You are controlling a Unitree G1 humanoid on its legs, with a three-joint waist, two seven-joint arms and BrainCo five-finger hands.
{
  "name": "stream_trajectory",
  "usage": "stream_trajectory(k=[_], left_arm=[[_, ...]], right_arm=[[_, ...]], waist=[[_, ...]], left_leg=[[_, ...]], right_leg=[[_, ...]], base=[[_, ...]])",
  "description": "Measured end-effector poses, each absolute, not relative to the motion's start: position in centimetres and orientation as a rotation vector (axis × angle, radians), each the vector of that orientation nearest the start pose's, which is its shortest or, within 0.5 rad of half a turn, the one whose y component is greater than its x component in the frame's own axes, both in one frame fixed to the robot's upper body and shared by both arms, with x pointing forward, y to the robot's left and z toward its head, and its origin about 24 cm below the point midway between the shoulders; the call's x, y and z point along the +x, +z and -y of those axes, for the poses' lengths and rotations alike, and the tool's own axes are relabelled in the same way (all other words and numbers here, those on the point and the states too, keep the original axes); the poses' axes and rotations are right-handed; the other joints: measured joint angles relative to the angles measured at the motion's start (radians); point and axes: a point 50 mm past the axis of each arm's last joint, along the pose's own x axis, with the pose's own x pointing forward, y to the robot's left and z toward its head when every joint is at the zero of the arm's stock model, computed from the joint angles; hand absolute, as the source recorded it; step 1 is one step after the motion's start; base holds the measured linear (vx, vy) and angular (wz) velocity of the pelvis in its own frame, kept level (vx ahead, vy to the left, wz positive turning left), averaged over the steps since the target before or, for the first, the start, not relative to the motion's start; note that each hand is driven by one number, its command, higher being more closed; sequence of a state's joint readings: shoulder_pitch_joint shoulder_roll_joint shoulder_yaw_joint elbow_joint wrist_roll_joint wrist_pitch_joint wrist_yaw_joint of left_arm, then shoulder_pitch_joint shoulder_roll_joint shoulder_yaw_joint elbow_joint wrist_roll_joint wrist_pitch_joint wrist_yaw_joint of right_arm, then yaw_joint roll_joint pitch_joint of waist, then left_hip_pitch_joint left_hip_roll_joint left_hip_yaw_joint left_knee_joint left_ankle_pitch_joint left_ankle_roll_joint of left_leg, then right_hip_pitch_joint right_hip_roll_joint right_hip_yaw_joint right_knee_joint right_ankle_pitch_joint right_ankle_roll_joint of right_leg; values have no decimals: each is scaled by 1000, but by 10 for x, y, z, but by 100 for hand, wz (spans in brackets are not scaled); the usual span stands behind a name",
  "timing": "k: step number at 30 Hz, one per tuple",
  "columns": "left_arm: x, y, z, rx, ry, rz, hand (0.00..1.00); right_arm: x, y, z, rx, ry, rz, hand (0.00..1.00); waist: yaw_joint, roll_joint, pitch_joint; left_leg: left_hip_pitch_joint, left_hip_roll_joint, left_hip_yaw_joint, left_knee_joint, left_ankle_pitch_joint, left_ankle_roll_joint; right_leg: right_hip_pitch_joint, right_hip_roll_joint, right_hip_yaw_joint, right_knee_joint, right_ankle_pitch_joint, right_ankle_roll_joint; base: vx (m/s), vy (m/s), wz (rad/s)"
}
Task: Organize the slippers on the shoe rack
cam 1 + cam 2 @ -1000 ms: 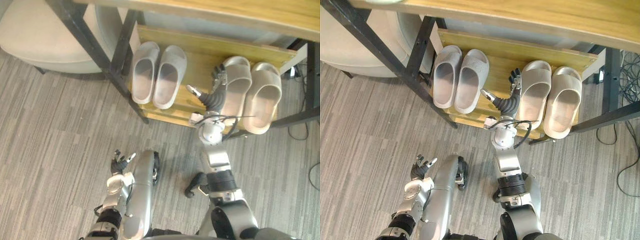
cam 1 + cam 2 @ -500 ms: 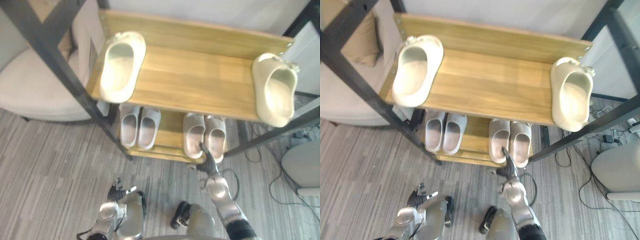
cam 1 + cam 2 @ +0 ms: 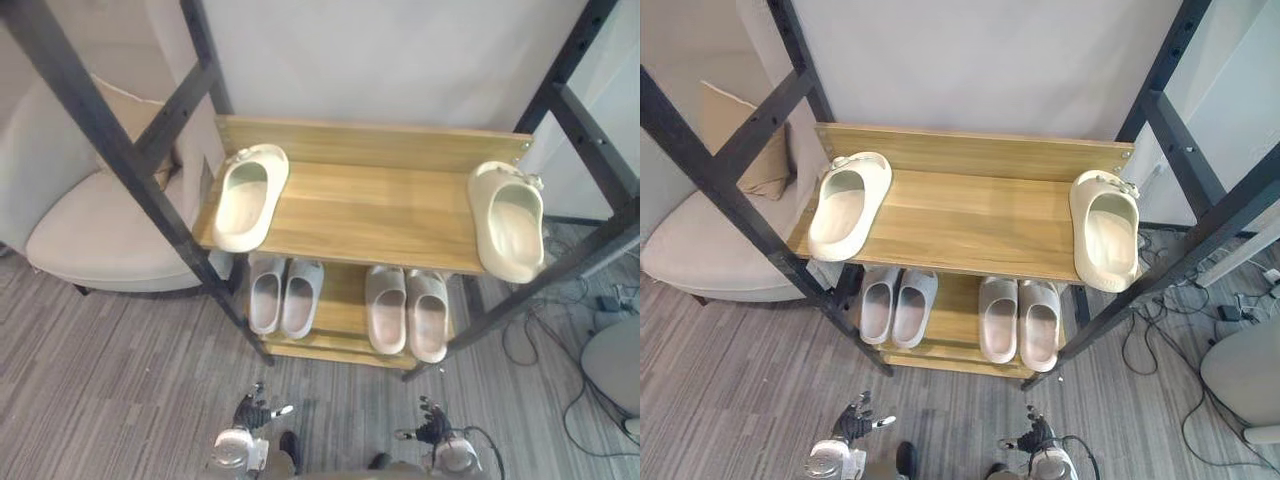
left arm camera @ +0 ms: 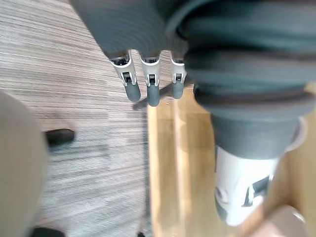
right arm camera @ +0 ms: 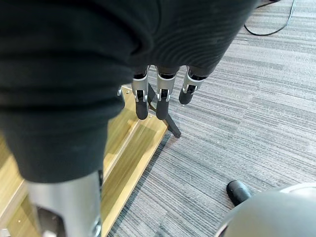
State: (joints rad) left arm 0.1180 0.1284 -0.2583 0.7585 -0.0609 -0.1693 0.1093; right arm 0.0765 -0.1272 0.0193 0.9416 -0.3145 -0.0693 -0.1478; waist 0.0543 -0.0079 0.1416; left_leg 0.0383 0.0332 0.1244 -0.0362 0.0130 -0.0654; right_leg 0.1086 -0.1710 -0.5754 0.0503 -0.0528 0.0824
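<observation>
The wooden shoe rack (image 3: pixel 380 205) has a black frame. On its top shelf two cream slippers lie far apart: one at the left end (image 3: pixel 248 195), one at the right end (image 3: pixel 508 222). On the lower shelf two grey pairs sit side by side, the left pair (image 3: pixel 285 297) and the right pair (image 3: pixel 408 310). My left hand (image 3: pixel 258 412) and right hand (image 3: pixel 432 428) hang low over the floor in front of the rack. Both are open and hold nothing. In the wrist views the left fingers (image 4: pixel 150 89) and right fingers (image 5: pixel 160 96) are straight.
A beige armchair (image 3: pixel 90 230) with a tan cushion (image 3: pixel 760 160) stands left of the rack. Cables (image 3: pixel 560 320) trail over the carpet on the right, beside a pale round object (image 3: pixel 618 365). Black diagonal frame bars (image 3: pixel 120 160) stand at both ends of the rack.
My right hand has drawn back from the right grey pair on the lower shelf and dropped to the floor side. The camera has lifted, so the top shelf is now in view.
</observation>
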Motion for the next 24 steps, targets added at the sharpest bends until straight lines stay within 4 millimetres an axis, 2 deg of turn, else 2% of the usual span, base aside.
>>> stream_trajectory(k=[3,10,14,16,19,24], left_arm=[[153,-110,-137,140,-136,-620,0],[163,-58,-84,-7,-400,-361,0],[166,-23,-53,-102,-550,-217,0],[167,2,-35,-167,-638,-122,0],[173,29,-24,-223,-691,-9,0],[182,63,-20,-304,-714,130,0]], right_arm=[[127,-146,201,-467,-19,-935,0],[127,-148,197,-460,-7,-948,0],[126,-149,194,-474,18,-952,0],[125,-150,193,-476,26,-957,0],[126,-150,191,-483,40,-954,0],[120,-152,192,-503,61,-976,0]], waist=[[6,7,-6],[17,27,-22],[16,36,-33],[17,39,-42],[18,42,-46],[20,42,-67]], left_leg=[[5,-3,-16,-29,29,9],[15,-15,-81,-65,57,18],[16,-21,-112,-66,62,23],[17,-24,-125,-66,64,24],[20,-23,-132,-66,69,27],[33,-20,-120,-66,66,21]], right_leg=[[11,7,-21,-23,16,-5],[38,13,-70,-49,16,-2],[61,14,-100,-56,15,0],[70,15,-113,-56,15,-1],[80,18,-114,-56,20,-4],[87,16,-105,-53,18,-2]], base=[[-76,2,20],[-55,-2,24],[-3,-27,27],[29,-36,17],[36,-34,2],[32,-22,-5]])
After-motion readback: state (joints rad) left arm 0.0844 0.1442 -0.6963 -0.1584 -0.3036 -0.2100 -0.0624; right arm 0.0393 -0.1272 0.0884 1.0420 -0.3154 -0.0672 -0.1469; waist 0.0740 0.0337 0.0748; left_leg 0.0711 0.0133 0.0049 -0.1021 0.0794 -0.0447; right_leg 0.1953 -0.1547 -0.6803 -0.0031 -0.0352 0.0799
